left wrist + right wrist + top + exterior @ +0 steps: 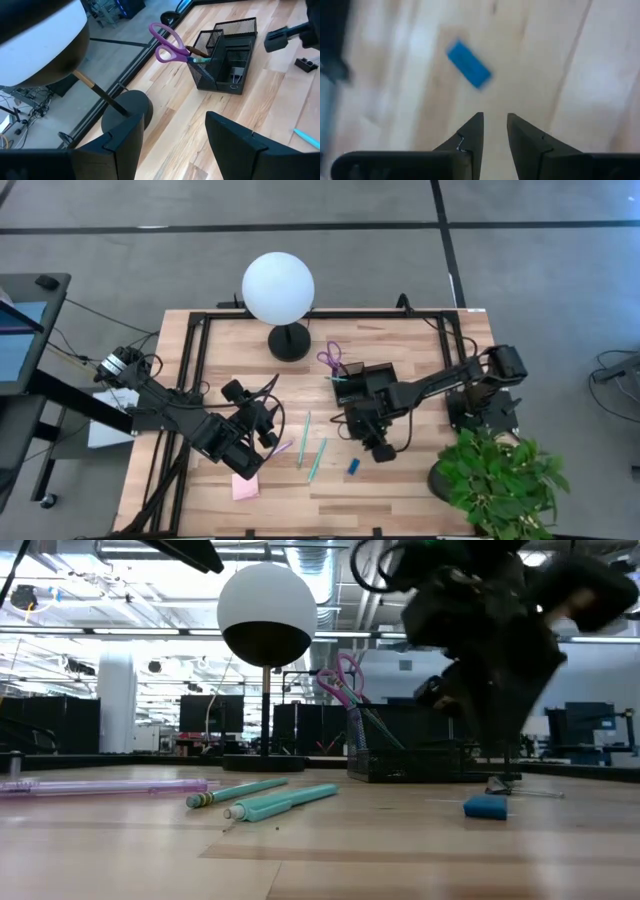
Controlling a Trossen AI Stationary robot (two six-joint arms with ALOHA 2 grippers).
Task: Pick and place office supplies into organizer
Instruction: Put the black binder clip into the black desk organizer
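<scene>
Your right gripper (495,131) hovers over the table, jaws slightly apart, empty. Blue eraser (468,63) lies just ahead at eleven o'clock: widen, square up across its narrow sides, then descend. Left gripper (175,145) waits, jaws apart.

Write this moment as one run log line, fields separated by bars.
left gripper: open, empty | right gripper: narrow gap, empty, short of blue eraser | scissors: in organizer

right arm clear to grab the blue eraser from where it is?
Probably yes. The right pincer hangs just above the table with the blue eraser lying ahead of it on bare wood, nothing between them. Its fingers stand slightly apart, empty.
</scene>
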